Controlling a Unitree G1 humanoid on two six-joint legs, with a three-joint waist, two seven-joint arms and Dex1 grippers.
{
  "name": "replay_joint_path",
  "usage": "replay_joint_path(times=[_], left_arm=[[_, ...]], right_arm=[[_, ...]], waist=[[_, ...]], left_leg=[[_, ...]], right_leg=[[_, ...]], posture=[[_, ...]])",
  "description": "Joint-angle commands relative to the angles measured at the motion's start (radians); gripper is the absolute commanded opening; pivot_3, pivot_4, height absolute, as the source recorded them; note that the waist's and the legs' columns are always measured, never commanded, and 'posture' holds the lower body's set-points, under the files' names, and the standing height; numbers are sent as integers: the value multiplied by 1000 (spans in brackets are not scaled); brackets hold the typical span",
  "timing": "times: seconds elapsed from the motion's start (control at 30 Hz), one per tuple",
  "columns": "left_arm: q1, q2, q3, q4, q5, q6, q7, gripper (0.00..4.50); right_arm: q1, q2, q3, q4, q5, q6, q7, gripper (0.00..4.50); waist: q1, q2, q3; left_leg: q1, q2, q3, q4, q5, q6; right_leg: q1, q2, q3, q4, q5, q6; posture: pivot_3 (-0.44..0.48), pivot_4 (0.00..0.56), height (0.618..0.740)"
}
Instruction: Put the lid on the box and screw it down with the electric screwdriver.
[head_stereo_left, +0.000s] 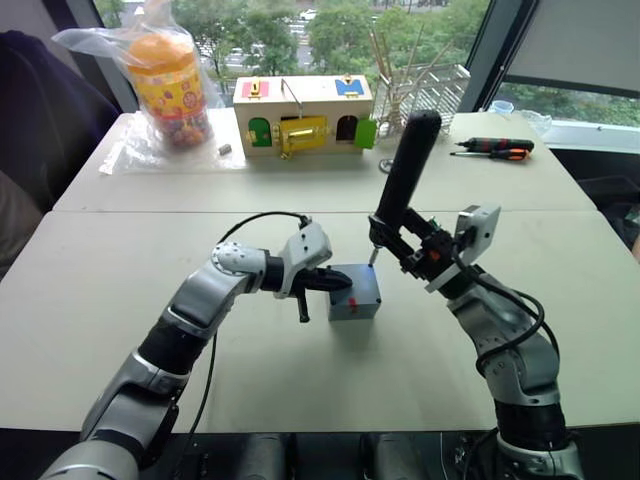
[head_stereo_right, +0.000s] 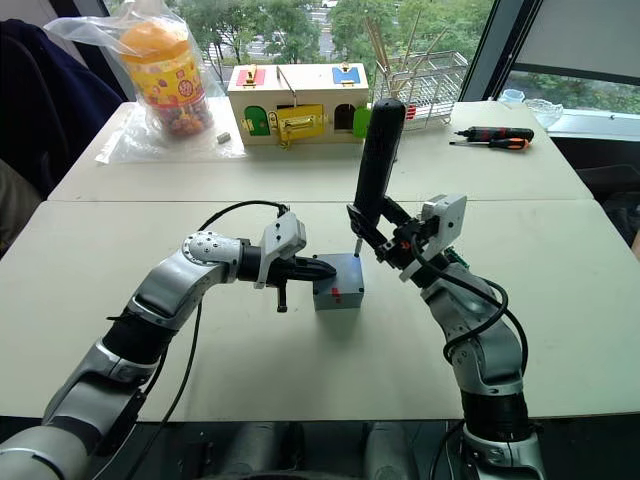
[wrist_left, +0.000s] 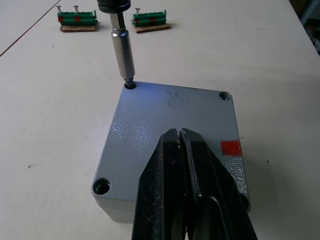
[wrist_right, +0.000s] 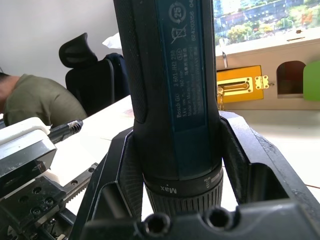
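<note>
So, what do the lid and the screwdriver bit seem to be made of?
The lid looks like grey plastic or painted metal, with a fine speckled, slightly glossy finish; which one is unclear. The electric screwdriver bit looks like bare polished steel, judging by its bright reflections.

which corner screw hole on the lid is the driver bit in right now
The bit of the electric screwdriver sits in the lid's far corner hole, farthest from the red mark; the other visible holes are open.

Pale table (head_stereo_left: 120, 300) carries the box (head_stereo_left: 354, 298), wooden box (head_stereo_left: 303, 114), bagged jar (head_stereo_left: 170, 85), screwdrivers (head_stereo_left: 495, 148).
</note>
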Motion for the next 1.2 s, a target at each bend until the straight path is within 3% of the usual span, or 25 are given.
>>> replay_joint_path(times=[0.03, 0.7, 0.97, 1.2], left_arm=[[14, 4, -10, -13, 6, -1, -7, 0], [11, -13, -13, 4, 15, -11, -6, 0], [6, -26, -20, 23, 25, -27, -12, 0], [-1, -37, -11, 38, 29, -33, -7, 0]], right_arm=[[60, -10, 39, 65, -27, 43, 7, 1776], [3, -27, 6, 16, 4, 66, -13, 1776], [-174, -88, -107, -123, 159, 223, -81, 1776], [-372, -119, -249, -94, 348, 369, -208, 1776]], waist=[[0, 0, 0], [1, 0, -1], [2, 1, 1], [1, 2, 2]], left_leg=[[1, 0, 0, 0, 0, 0], [5, 3, -1, -1, -1, 1], [1, 3, -1, -1, -1, 1], [-3, 3, 0, -1, -1, 1]], right_leg=[[1, 0, 0, 0, 0, 0], [6, 0, -1, -3, 0, 0], [2, 0, -1, -3, 0, 0], [-2, 0, -1, -2, 0, 0]], posture=[[0, 150, 708], [0, 150, 708], [0, 150, 708], [0, 150, 708]])
